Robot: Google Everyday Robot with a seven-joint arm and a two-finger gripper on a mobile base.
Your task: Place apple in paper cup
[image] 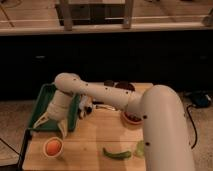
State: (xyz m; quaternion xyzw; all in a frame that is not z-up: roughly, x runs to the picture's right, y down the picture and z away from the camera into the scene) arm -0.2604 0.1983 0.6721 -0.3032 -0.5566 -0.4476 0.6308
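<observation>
The apple [53,146], orange-red with a paler patch, sits inside the mouth of the short white paper cup [53,156] at the front left of the wooden table [95,132]. My gripper [51,126] hangs just above and slightly behind the cup. Its fingers are spread apart and empty, one finger [42,120] to the left and one to the right. The arm reaches in from the right, across the table.
A green tray [39,106] lies at the left behind the cup. A long green pepper [116,153] and a pale green round object [140,148] lie at the front. A reddish-brown bowl [131,119] stands by the arm. A small black-and-white object [85,107] lies mid-table.
</observation>
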